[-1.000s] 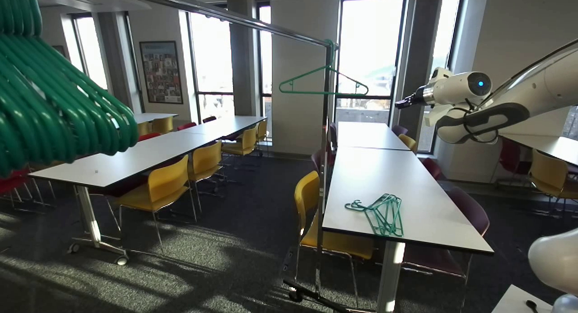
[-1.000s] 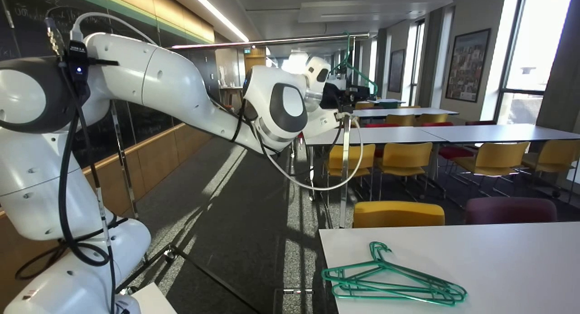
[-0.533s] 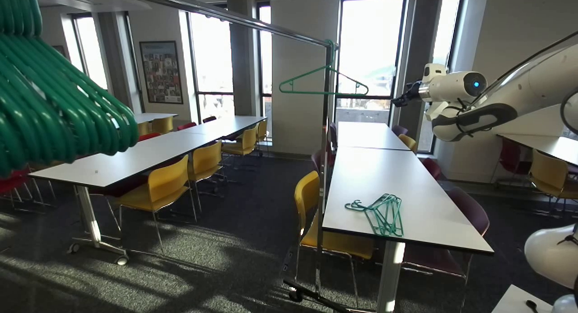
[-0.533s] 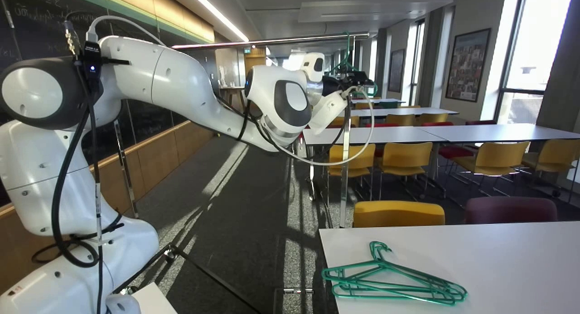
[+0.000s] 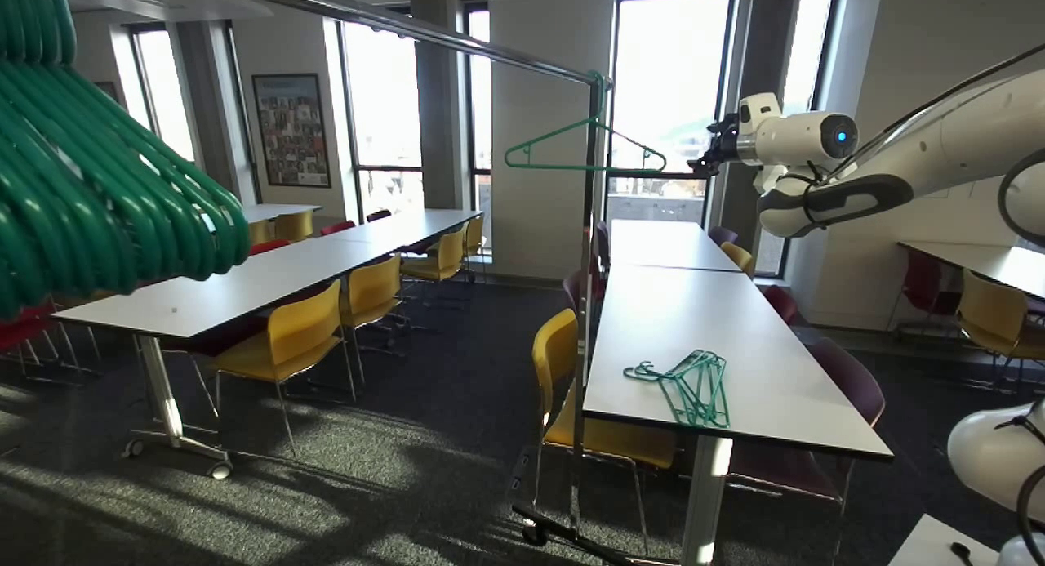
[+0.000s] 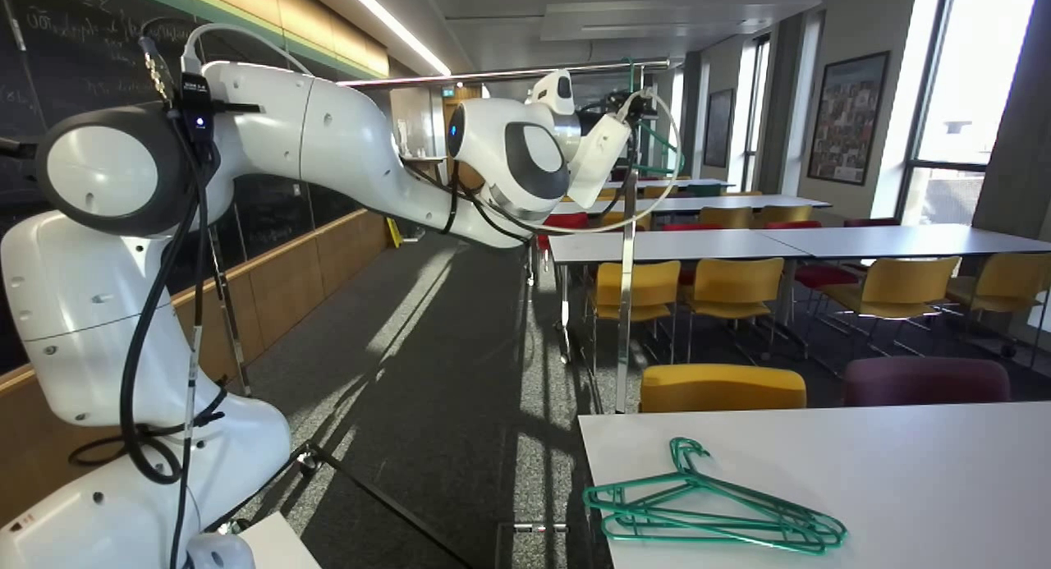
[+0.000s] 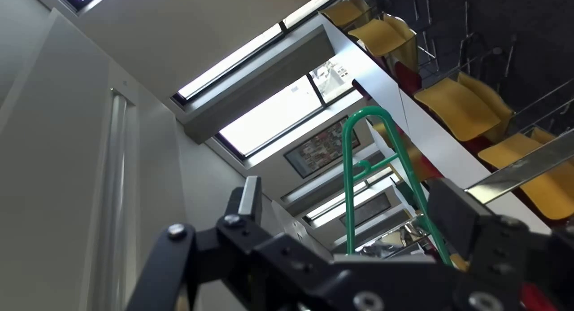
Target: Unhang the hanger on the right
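Note:
A green hanger hangs on the rail at its post end. It shows partly behind my gripper in an exterior view. In the wrist view its narrow end stands upright between my fingers, nearer the right finger; its lower part is hidden by the gripper. My gripper is open and holds nothing. In an exterior view the gripper is just right of the hanger's end, with a small gap. The gripper also shows beside the post, partly hidden by the wrist.
The metal rail runs to an upright post beside the hanger. Several green hangers hang at the rail's other end. A pile of green hangers lies on a white table. A loose cable loops from the wrist.
The arm has moved toward the hanger and a little up. The wrist has turned, and the cable loop has risen. The hanger and the pile on the table have not moved.

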Robot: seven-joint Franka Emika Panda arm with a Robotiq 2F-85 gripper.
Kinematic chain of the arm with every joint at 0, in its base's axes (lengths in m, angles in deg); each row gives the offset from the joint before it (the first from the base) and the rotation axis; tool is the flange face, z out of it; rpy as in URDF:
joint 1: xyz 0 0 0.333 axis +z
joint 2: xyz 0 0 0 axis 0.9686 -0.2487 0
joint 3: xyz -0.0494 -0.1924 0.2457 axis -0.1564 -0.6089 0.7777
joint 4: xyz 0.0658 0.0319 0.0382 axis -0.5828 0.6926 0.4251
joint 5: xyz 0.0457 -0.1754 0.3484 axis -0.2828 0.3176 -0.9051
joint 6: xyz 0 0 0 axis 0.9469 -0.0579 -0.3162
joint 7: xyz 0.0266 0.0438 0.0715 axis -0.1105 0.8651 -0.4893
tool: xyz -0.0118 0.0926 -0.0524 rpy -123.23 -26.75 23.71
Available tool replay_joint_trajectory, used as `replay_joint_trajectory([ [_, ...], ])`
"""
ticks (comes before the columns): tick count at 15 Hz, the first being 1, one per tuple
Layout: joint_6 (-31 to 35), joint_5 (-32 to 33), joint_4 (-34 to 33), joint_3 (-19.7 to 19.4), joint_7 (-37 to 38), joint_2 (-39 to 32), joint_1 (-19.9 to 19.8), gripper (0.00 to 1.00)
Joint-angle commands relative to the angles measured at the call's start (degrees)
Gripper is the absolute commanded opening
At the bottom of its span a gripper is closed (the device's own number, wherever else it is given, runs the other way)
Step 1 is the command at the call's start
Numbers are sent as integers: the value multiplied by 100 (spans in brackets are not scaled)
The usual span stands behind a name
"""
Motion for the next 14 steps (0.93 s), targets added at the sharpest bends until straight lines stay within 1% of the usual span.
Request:
replay_joint_trajectory([
  [1,0,0,-20,5,-23,-31,-10,100],
  [5,0,0,-29,6,-42,-61,-14,100],
  [9,-27,-108,-414,366,-663,-65,-516,100],
  [14,-215,-189,-689,1214,-1498,-46,-1414,100],
])
